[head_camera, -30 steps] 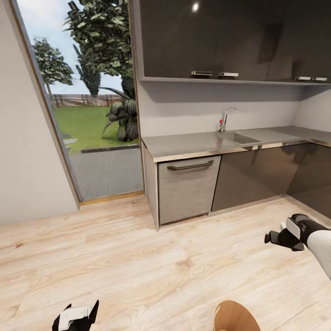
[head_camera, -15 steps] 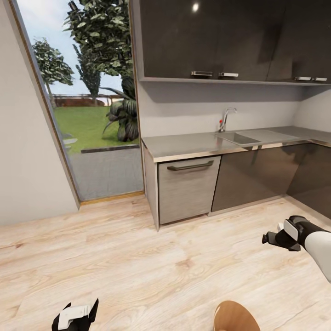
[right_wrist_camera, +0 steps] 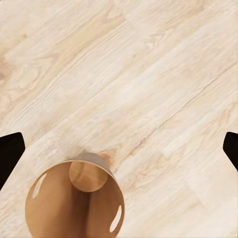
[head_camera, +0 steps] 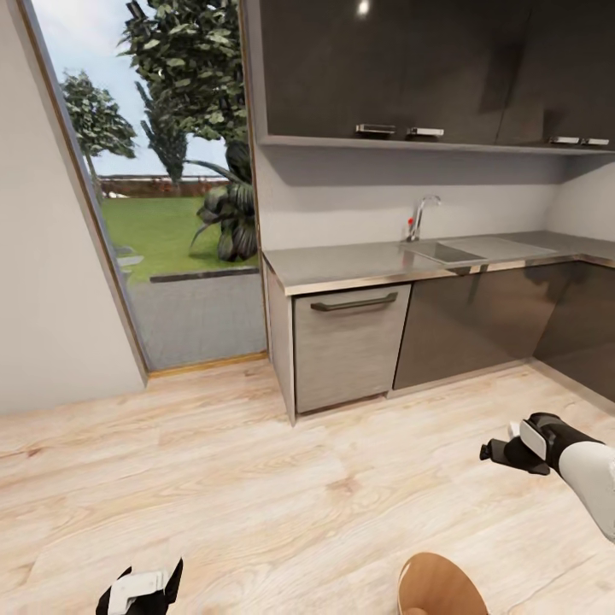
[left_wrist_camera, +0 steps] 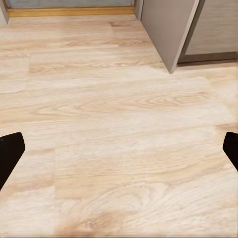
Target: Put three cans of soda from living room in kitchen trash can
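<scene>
Right wrist view looks into the bin (right_wrist_camera: pixel 74 203); both pincers, left (left_wrist_camera: pixel 119 148) and right (right_wrist_camera: pixel 119 148), spread wide, released. Right pincer has drifted lower-left since.

Forward-down head, floorward wrist views

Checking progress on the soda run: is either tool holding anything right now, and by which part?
Nothing is held. Both wrist views show fingertips spread wide with only wood floor between them; the right tool looks down at the empty trash can; the left tool hangs low.
</scene>
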`<state>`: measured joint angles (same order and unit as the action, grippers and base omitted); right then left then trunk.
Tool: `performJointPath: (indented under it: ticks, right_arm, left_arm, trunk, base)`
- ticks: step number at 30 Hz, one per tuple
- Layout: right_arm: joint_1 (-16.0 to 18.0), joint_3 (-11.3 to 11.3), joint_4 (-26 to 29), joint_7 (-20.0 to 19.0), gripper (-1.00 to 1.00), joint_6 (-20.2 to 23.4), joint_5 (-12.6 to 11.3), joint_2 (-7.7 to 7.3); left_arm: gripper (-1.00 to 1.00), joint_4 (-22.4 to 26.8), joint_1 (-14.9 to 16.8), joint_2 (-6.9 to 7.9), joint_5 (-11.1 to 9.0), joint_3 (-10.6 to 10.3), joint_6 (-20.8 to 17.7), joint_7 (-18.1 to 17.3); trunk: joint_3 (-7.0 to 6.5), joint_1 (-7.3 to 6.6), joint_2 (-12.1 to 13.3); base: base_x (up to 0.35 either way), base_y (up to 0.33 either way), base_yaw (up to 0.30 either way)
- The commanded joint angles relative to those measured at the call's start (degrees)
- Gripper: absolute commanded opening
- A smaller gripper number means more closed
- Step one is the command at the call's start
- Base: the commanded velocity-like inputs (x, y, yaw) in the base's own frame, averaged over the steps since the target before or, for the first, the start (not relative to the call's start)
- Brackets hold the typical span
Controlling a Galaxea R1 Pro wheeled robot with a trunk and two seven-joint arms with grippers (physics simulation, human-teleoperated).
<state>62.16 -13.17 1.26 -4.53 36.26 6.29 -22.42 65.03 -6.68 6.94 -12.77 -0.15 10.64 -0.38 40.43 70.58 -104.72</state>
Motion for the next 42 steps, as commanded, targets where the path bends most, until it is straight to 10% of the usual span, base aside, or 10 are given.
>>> performJointPath:
  ticks: [1, 42]
  right_arm:
    - [-0.1, 0.0, 0.0, 0.0, 1.00, -0.2, 0.0, 0.00]
    - [-0.7, -0.4, 0.2, -0.8, 1.00, -0.8, -0.1, 0.05]
  left_arm:
    - [1.00, 0.0, 0.0, 0.00, 0.0, 0.0, 0.0, 0.0]
    - [1.00, -0.7, 0.0, 0.00, 0.1, -0.1, 0.0, -0.1]
  trunk:
    - [0.18, 0.23, -0.4]
    - [8.78, 9.23, -16.9]
  base:
    - [0.000, 0.000, 0.000]
    - [0.000, 0.000, 0.000]
